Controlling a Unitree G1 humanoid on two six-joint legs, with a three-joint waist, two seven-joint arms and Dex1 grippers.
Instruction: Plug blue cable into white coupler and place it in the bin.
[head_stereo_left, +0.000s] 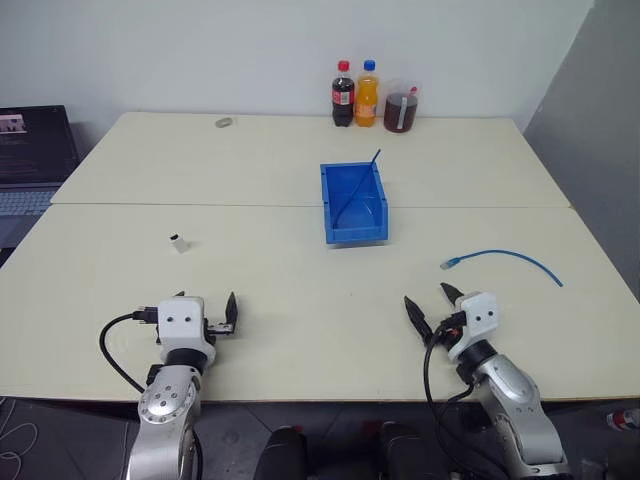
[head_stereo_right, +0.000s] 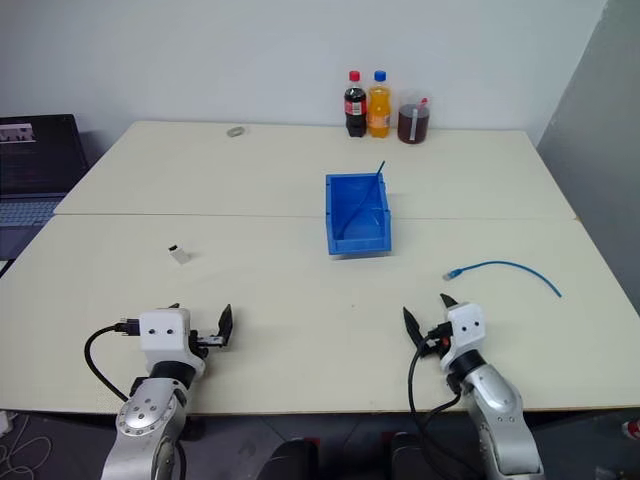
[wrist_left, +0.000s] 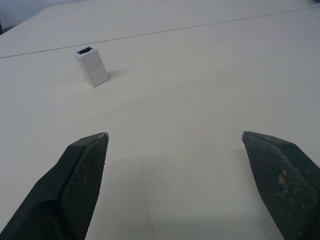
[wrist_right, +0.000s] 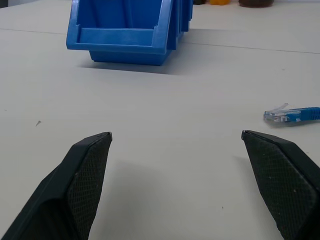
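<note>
The white coupler (head_stereo_left: 179, 242) stands upright on the table, ahead of my left gripper (head_stereo_left: 206, 300) and slightly to its left, with its dark socket facing up (wrist_left: 92, 65). That gripper (wrist_left: 175, 135) is open and holds nothing. The blue cable (head_stereo_left: 505, 256) lies in an arc on the right side of the table. Its clear plug (wrist_right: 280, 114) points toward the middle, just ahead and right of my right gripper (head_stereo_left: 427, 296). The right gripper (wrist_right: 176, 134) is open and holds nothing. The bin (head_stereo_left: 356, 233) sits at the table's centre, open top up, its lower front lip (wrist_right: 125, 37) facing me.
A thin dark blue strand (head_stereo_left: 372, 165) leans out of the bin's far right corner. Two bottles (head_stereo_left: 355, 94) and a jar of dark liquid (head_stereo_left: 401, 108) stand at the far edge. A small grey object (head_stereo_left: 224, 122) lies far left. A laptop (head_stereo_left: 35, 150) sits off the table's left.
</note>
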